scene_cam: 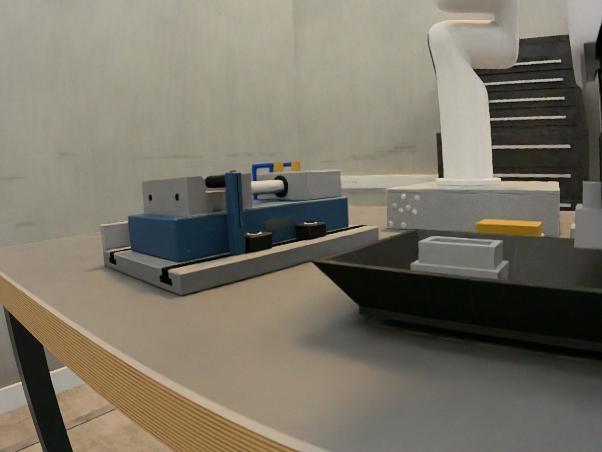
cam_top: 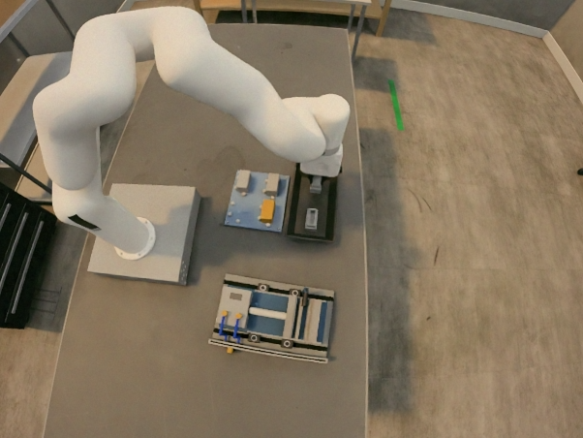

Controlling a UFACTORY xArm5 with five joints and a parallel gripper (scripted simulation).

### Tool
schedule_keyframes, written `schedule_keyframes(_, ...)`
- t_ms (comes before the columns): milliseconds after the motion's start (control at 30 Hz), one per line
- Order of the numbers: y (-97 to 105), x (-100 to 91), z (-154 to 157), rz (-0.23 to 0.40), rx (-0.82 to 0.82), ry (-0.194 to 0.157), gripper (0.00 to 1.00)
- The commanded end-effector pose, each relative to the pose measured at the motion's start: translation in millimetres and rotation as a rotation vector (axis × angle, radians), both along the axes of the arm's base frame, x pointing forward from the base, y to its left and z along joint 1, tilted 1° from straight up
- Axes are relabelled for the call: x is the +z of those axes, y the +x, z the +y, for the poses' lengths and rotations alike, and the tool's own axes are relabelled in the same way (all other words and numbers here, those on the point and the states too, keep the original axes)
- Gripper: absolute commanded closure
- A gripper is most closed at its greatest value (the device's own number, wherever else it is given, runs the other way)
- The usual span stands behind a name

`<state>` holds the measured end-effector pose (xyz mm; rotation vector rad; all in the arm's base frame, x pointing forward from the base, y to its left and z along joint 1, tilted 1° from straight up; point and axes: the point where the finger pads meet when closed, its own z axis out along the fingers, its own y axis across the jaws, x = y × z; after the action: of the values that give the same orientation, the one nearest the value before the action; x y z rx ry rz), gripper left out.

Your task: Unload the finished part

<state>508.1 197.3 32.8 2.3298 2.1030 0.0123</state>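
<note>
My gripper [cam_top: 317, 183] hangs low over the far end of the black outfeed tray. It is shut on a small grey block, the finished part [cam_top: 316, 186], held inside the tray's outline. Whether the part touches the tray floor is hidden by the wrist. Another pocketed part [cam_top: 311, 218] lies flat, pocket up, in the near half of the tray; it also shows in the side view [scene_cam: 460, 256]. The vise [cam_top: 273, 319] stands at the table's front with nothing between its jaws [scene_cam: 220, 197]. The gripper itself is partly in the side view, at the right edge.
A blue fixture plate [cam_top: 257, 201] lies left of the tray, holding two upright plain grey blocks [cam_top: 243, 180] [cam_top: 272, 184] and an orange block [cam_top: 266, 210]. The arm's grey base plinth [cam_top: 145, 233] is further left. The table's right edge runs close beside the tray.
</note>
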Motion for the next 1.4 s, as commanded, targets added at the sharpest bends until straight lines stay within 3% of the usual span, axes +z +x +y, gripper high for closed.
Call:
schedule_keyframes(0, 1.4, -6.5, 0.3, -0.004, 0.0, 0.001, 1.0)
schedule_keyframes(567, 1.4, -20.6, -0.1, -0.004, 0.0, 0.001, 1.0)
schedule_keyframes(1367, 1.4, -22.2, -0.2, -0.004, 0.0, 0.001, 1.0)
